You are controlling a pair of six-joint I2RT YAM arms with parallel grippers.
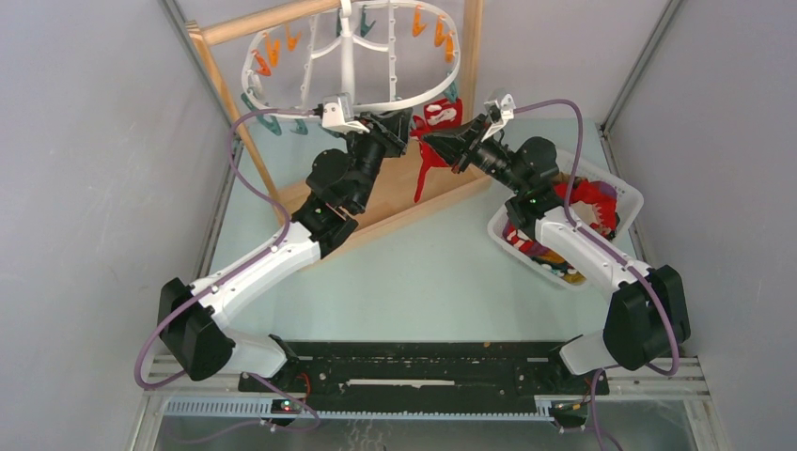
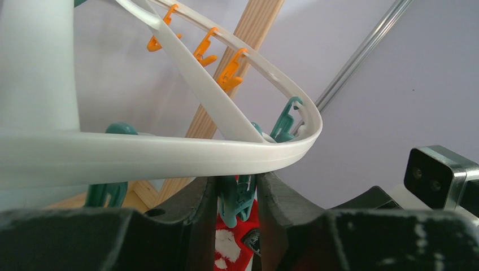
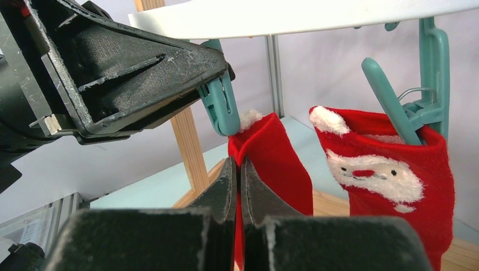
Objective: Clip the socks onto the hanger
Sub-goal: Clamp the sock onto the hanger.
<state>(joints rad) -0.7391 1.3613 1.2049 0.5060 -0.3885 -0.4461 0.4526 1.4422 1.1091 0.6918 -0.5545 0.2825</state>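
Observation:
The white oval hanger (image 1: pixel 350 58) hangs from a wooden stand at the back. My left gripper (image 2: pixel 237 183) is just under the hanger's near rim (image 2: pixel 169 155), shut on a teal clothespin (image 2: pixel 240 195) that dangles there. My right gripper (image 3: pixel 239 166) is shut on a plain red sock (image 3: pixel 277 164) and holds its white-tipped top edge against the lower end of that clothespin (image 3: pixel 220 107). I cannot tell whether the sock is inside the pin's mouth. A red Santa sock (image 3: pixel 390 175) hangs clipped by another teal clothespin (image 3: pixel 432 79) to the right. From above, both grippers meet below the rim, left gripper (image 1: pixel 402 127) and right gripper (image 1: pixel 430 141).
The wooden stand's post (image 1: pixel 226 94) and tray base (image 1: pixel 451 193) sit under the hanger. A white basket (image 1: pixel 622 193) at the right holds several more socks (image 1: pixel 587 202). Orange clothespins (image 1: pixel 273 47) hang along the far rim. Grey walls close in both sides.

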